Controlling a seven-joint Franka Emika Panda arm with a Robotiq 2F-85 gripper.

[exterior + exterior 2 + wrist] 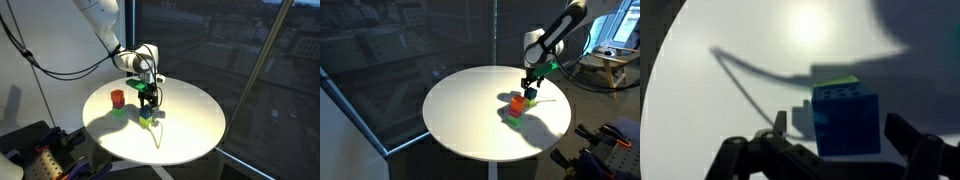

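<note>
Blue block (846,122) sits between fingers of our gripper (837,122) in wrist view. Jaws spread wide, small gap on each side, no contact that we can see. Block centred, slightly nearer one finger. In an exterior view the gripper hangs straight above it, and the blue block tops a yellow-green block (147,118). Red block (118,96) stacked on pink block on green block (119,108) stands near, apart from the gripper. All on round white table (190,130).
</note>
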